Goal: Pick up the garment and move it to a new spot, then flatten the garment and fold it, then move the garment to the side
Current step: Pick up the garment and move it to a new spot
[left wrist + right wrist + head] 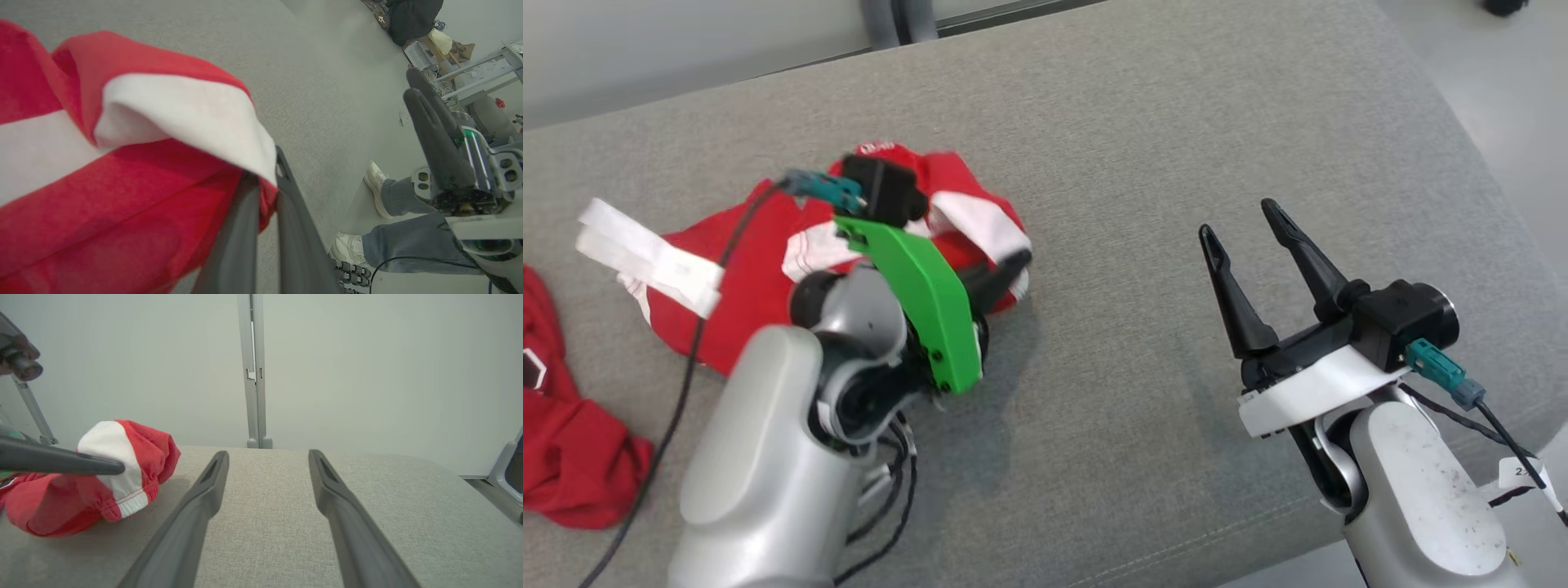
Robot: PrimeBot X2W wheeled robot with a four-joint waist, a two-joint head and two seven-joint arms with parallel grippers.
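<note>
Garment (752,273), red and white, is sitting pinched at its edge in the left gripper (1010,268), whose fingers are pressing together; it is hanging bunched over the grey cushion (1143,147), while the right gripper (1237,219) is hovering well apart, jaws spread.

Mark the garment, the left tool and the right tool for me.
garment (756,286), head view, red cloth left of the white stripe.
left tool (1017,263), head view, shut fingertips pinching the garment's edge.
right tool (1239,219), head view, open gap between its two fingertips.
</note>
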